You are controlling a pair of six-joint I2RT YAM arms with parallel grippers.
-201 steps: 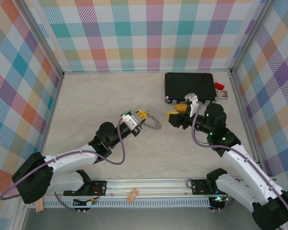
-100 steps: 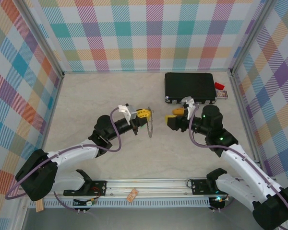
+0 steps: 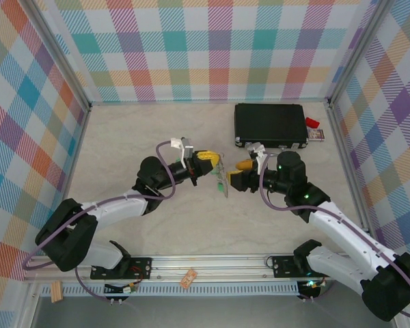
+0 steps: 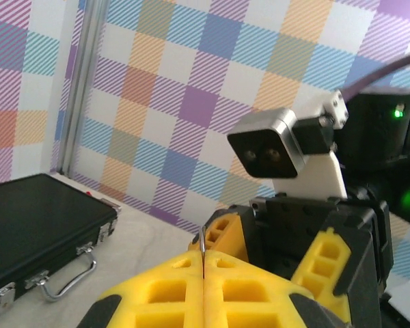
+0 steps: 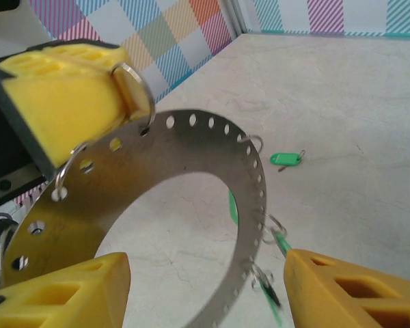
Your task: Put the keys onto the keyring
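The keyring, a wide grey metal band with holes round its rim, is held up on edge above the table. My left gripper is shut on its rim, and the thin metal edge shows between the yellow pads. My right gripper is open, facing the ring's flat side, with one finger low on the left and the other on the right. Green keys hang from small rings on the band's right rim. One green key lies loose on the table beyond.
A black case lies at the back right, with a small red item beside it. Checked walls close the table on three sides. The two grippers meet near the table's middle.
The left gripper has turned, and the keyring with it. The right gripper has moved left, up close to the ring.
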